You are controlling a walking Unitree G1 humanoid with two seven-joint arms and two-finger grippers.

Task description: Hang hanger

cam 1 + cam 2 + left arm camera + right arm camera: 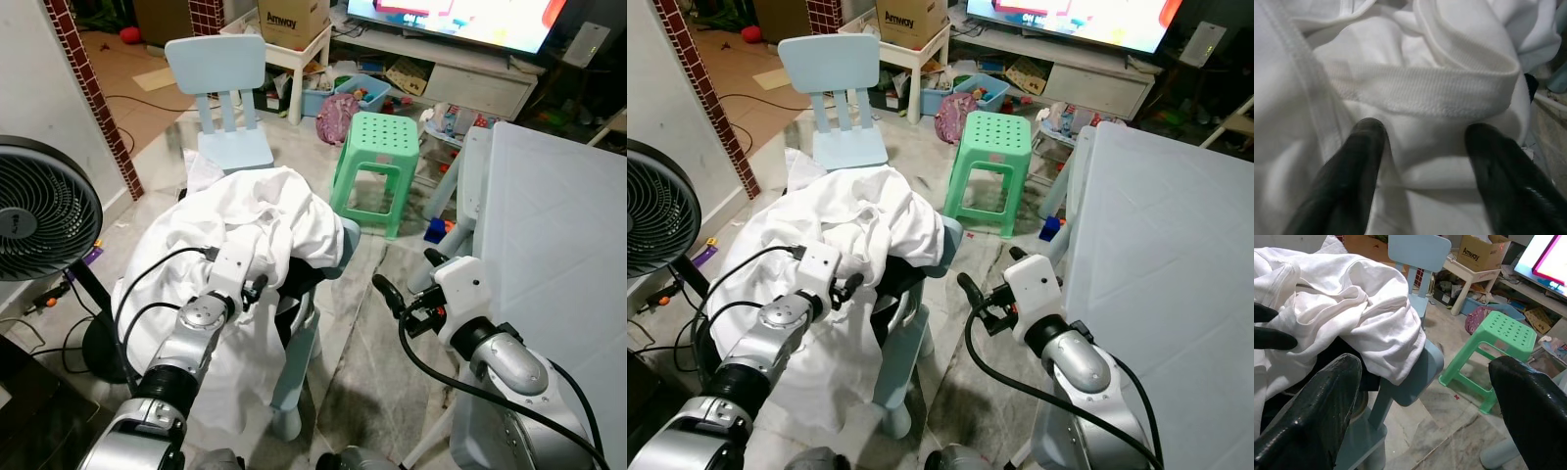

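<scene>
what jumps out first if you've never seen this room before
A big heap of white clothing draped over a pale blue chair sits left of centre, with the left tool open and pressed right against the fabric. The right tool hovers open beside the chair, and a green plastic stool stands out brightly on the floor behind.

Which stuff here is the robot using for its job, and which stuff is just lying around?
For the job:
- white shirt, draped over a blue chair
- left gripper, open, pressed against the shirt
- right gripper, open, held beside the chair

Just lying about:
- green stool
- second blue chair
- fan
- cardboard box
- TV
</scene>
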